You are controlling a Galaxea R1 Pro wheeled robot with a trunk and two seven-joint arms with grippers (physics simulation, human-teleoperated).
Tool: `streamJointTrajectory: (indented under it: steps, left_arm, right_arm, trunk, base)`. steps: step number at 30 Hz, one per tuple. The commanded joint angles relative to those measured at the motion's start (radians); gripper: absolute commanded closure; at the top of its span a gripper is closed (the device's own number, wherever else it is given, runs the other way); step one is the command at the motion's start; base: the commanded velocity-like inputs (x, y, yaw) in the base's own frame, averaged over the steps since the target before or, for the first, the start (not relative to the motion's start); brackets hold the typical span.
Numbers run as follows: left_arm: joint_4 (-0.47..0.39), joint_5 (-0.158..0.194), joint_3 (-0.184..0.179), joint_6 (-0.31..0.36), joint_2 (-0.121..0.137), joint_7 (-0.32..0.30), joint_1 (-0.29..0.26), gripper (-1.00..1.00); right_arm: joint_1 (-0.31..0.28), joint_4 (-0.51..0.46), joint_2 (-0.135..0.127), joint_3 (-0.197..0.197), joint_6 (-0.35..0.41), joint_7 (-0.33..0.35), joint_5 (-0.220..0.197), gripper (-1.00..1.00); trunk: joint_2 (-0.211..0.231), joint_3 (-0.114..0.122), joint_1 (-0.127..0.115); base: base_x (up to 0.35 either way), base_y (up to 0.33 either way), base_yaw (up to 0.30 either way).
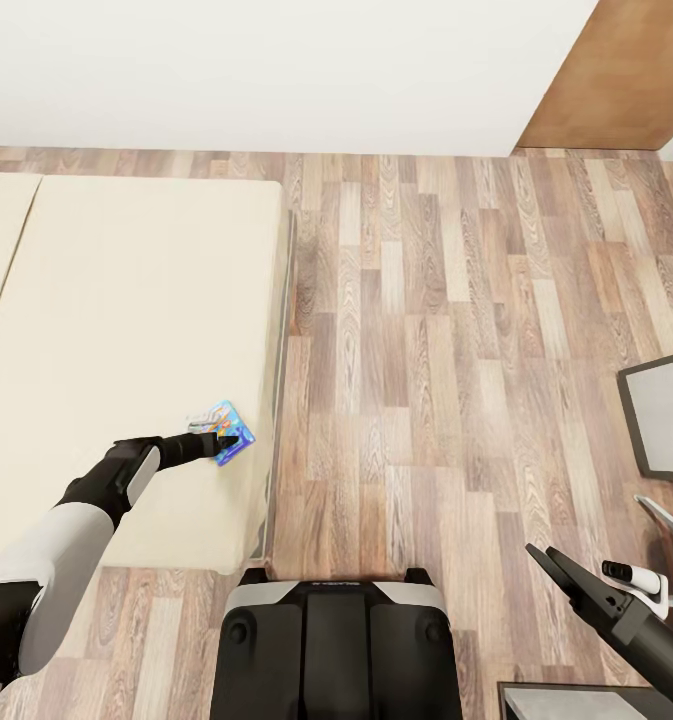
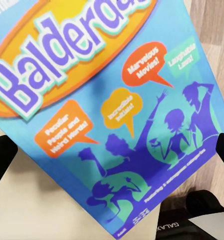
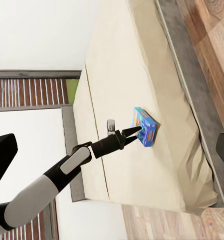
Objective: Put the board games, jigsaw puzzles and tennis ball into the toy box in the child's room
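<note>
Left hand [image 1: 219, 438], arm extended forward, reaches the blue game [image 1: 223, 429] near the bed [image 1: 126, 300] edge; grip state indeterminate. Right hand [image 1: 546, 562] hangs open.

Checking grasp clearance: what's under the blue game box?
The blue game box lies on the beige mattress near the bed's edge, left gripper at it. The contact patch beneath is covered, so nothing else can be confirmed there.

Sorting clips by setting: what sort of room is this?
Probably a bedroom: a low wide bed with a plain beige mattress, a wood-plank floor and a blue board game near the mattress edge, by the left gripper.
</note>
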Motion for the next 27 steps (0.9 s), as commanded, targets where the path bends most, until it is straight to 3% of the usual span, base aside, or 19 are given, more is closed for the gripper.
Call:
streamJointTrajectory:
  steps: [1,14,27]
  left_arm:
    - [-0.001,0.01,0.001,0.009,0.0,-0.001,0.0,-1.0]
    - [-0.001,0.01,0.001,0.009,0.001,-0.001,0.0,-1.0]
    - [-0.001,0.01,0.001,0.009,0.002,-0.001,0.0,-1.0]
  right_arm:
    - [0.0,-0.001,0.0,0.0,0.006,-0.001,-0.005,-1.0]
    - [0.0,-0.001,0.0,0.001,0.006,-0.001,-0.005,-1.0]
    - [0.0,-0.001,-0.001,0.0,0.006,-0.001,-0.005,-1.0]
  trunk:
    - [-0.002,-0.001,0.001]
    - [-0.002,-0.001,0.001]
    - [-0.002,-0.001,0.001]
  base:
    - [0.0,0.0,0.0]
    - [0.0,-0.003,0.0]
    - [0.0,-0.095,0.0]
